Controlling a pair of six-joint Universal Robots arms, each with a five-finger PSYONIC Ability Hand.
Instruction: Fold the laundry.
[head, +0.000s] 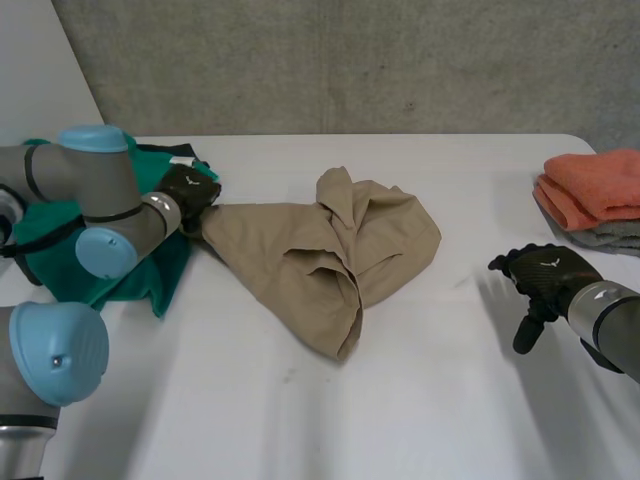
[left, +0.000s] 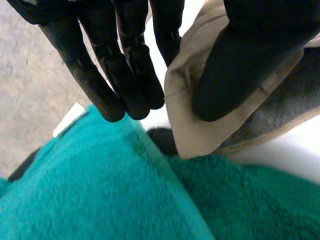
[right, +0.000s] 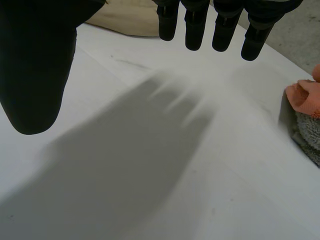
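White table (head: 400, 400) under me, a grey concrete wall (head: 350, 60) behind it, and near the middle of the tabletop lies the tan cloth (head: 330, 245), rumpled, with folds heaped toward its far side and one corner drawn out to a point toward my left. My left hand (head: 185, 190) has that corner: my thumb (left: 240, 65) lies on the tan fabric and pinches it against my straight fingers (left: 135, 75). Just beyond this corner, and partly beneath my left forearm, a green towel (head: 150, 275) lies bunched at the table's left edge, touching the tan cloth's corner; its looped pile spreads under my fingertips (left: 100, 190). A dark garment (head: 170, 152) with a white tag peeks out at the towel's far side. My right hand (head: 545, 275) hovers over bare table well apart from the tan cloth, fingers (right: 194, 30) straight and spread, thumb (right: 35, 65) wide of them, holding nothing. Past it, at the table's right edge, an orange towel (head: 600, 185) sits folded on top of a grey towel (head: 620, 235).
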